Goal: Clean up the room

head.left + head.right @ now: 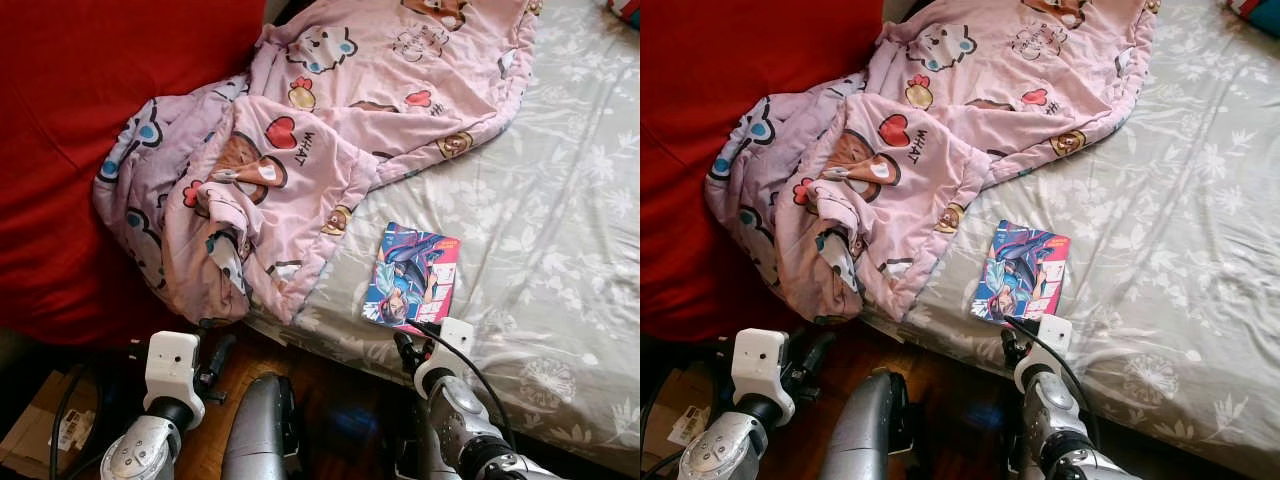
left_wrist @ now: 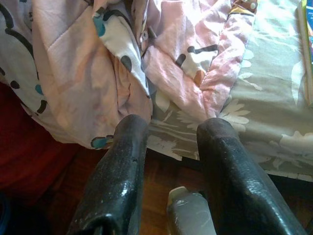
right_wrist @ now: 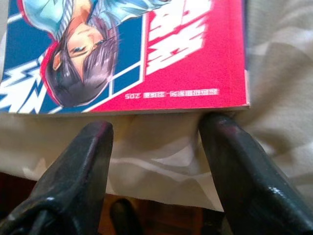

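1. A bed with a grey floral sheet [image 1: 560, 200] carries the things; a crumpled pink quilt with cartoon bears and hearts [image 1: 300, 150] is heaped over its near left corner and spills off the edge toward a red cover [image 1: 80, 120]
2. A thin comic book with a red and blue illustrated cover [image 1: 412, 275] lies flat on the sheet close to the bed's near edge, just beside the quilt's hem but apart from it
3. The right gripper [image 3: 156, 142] sits at the near edge, fingers spread wide and holding nothing, tips just short of the book's lower edge
4. The left gripper [image 2: 171, 134] hangs low over the wooden floor [image 2: 156, 181] below the quilt's drooping corner, fingers parted and empty
5. The step in hand looks like picking up the book; next the right gripper likely needs to slide forward so one finger gets under the flat cover, then close
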{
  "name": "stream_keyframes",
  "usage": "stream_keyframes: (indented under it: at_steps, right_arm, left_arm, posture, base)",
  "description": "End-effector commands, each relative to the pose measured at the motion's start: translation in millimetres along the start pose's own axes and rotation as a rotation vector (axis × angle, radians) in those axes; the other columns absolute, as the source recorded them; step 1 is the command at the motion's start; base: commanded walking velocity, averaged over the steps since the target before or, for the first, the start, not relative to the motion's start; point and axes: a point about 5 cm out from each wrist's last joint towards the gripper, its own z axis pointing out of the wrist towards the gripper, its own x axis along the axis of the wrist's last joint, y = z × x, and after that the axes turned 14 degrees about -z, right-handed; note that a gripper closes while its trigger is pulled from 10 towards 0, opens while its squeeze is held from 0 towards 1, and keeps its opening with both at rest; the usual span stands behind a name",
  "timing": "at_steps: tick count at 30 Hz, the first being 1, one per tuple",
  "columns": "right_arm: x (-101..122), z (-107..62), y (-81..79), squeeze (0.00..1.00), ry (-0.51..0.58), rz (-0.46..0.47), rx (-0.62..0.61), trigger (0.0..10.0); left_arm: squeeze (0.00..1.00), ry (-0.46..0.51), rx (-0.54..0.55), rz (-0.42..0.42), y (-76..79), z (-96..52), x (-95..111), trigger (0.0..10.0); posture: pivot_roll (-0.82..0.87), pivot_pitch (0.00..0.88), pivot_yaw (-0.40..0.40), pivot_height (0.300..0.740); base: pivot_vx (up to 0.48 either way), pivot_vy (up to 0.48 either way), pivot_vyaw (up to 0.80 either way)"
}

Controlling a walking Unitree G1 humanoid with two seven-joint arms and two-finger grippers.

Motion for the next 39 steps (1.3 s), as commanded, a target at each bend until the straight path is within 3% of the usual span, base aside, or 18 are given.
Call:
stream_keyframes:
  at_steps: [1, 6, 9, 11, 20, 25, 31, 34, 39]
  right_arm:
    - [-12, -3.0, -1.3, 0.00, -0.034, 0.074, -0.006, 10.0]
    - [-12, -4.0, 6.1, 0.00, -0.029, 0.051, -0.064, 10.0]
    - [-13, -6.8, 17.7, 0.00, -0.023, 0.037, -0.141, 10.0]
    - [-18, -11.8, 36.2, 0.00, -0.032, 0.073, -0.245, 10.0]
    - [-40, -25.9, 58.5, 0.00, -0.103, 0.090, -0.382, 10.0]
    - [-42, -26.9, 55.6, 0.00, -0.091, 0.085, -0.382, 10.0]
    - [-25, -22.6, 44.4, 0.00, 0.053, 0.022, -0.341, 10.0]
    - [-2, -24.1, 36.7, 0.00, 0.257, -0.053, -0.326, 10.0]
    - [8, -21.4, 31.5, 0.00, 0.296, -0.077, -0.287, 10.0]
  left_arm:
    - [0.00, -0.033, 0.022, 0.022, -4.4, -6.3, -5, 10.0]
    - [0.00, -0.038, 0.021, 0.023, -4.8, -5.1, -6, 10.0]
    - [0.00, -0.036, 0.019, 0.022, -3.7, -3.4, -6, 10.0]
    - [0.00, -0.034, 0.020, 0.022, -3.8, -1.9, -5, 10.0]
    - [0.00, -0.031, 0.012, 0.024, -2.5, 1.6, -5, 10.0]
    - [0.00, -0.030, 0.005, 0.041, -3.3, 3.5, -5, 10.0]
    - [0.00, -0.021, 0.011, 0.045, -6.2, 4.3, -3, 10.0]
    - [0.00, -0.016, 0.016, 0.045, -7.2, 4.4, -2, 10.0]
    - [0.00, -0.013, 0.016, 0.044, -6.2, 5.2, -2, 10.0]
  posture:
    - [0.16, 0.326, 0.081, 0.636]
    - [0.15, 0.316, 0.077, 0.636]
    - [0.15, 0.308, 0.076, 0.636]
    - [0.14, 0.300, 0.075, 0.636]
    - [0.14, 0.290, 0.073, 0.636]
    - [0.13, 0.285, 0.073, 0.636]
    - [0.13, 0.280, 0.069, 0.636]
    - [0.13, 0.280, 0.067, 0.636]
    - [0.12, 0.283, 0.069, 0.636]
  base:
    - [0.000, 0.000, 0.00]
    - [0.000, 0.000, 0.00]
    - [0.000, 0.000, 0.00]
    - [0.000, 0.000, 0.00]
    - [0.000, 0.000, 0.00]
    - [0.000, 0.000, 0.00]
    - [0.000, 0.000, 0.00]
    - [0.000, 0.000, 0.00]
    - [0.000, 0.000, 0.00]
